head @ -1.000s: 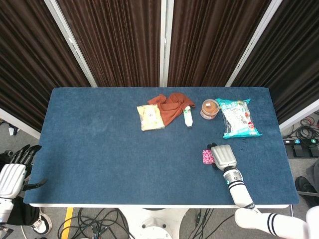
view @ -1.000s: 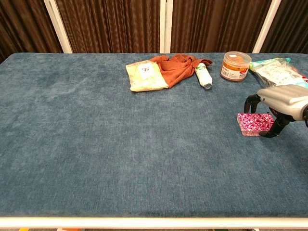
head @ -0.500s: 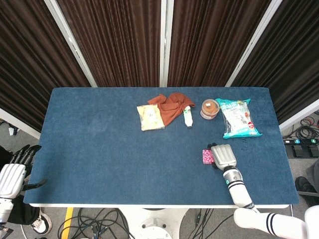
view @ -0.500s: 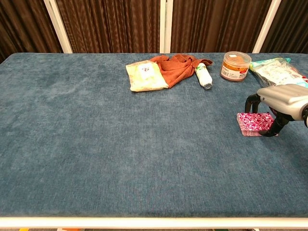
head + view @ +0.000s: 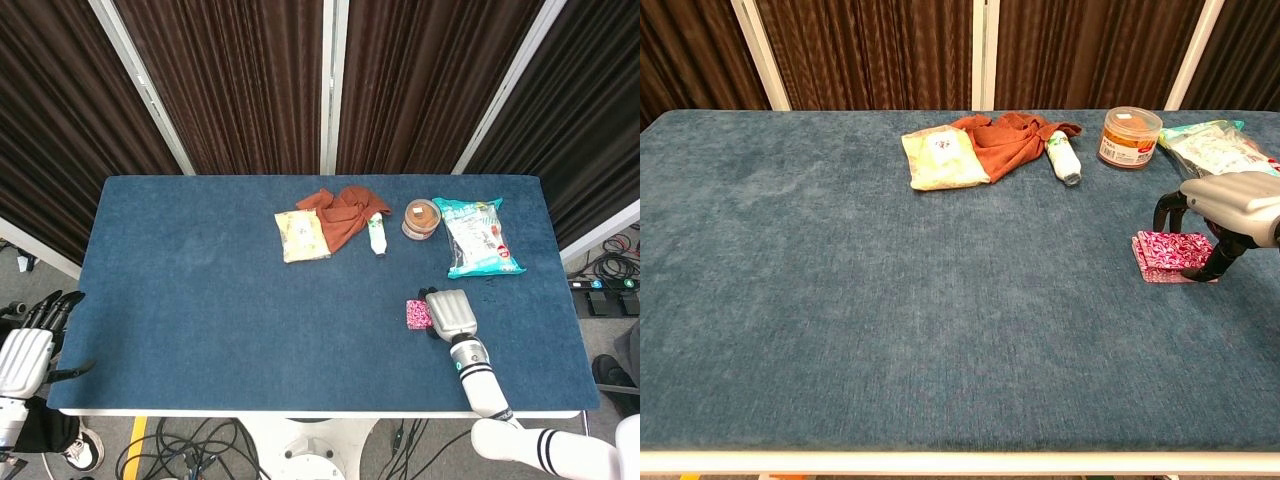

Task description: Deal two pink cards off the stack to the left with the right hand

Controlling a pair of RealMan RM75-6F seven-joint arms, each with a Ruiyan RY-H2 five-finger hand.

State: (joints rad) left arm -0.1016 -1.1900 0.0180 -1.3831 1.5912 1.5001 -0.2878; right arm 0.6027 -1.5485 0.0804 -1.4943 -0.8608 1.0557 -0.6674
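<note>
Since a second ago, the right hand (image 5: pixel 1225 222) has edged slightly rightward, and the pink card stack (image 5: pixel 1170 256) under it now looks fanned, its top card skewed. Its curled fingers (image 5: pixel 1222 262) arch over the stack's right end, touching; the top card is being lifted. The left hand (image 5: pixel 28 345) hangs off the table (image 5: pixel 890 300), fingers apart. Risk: several cards could slide together.
</note>
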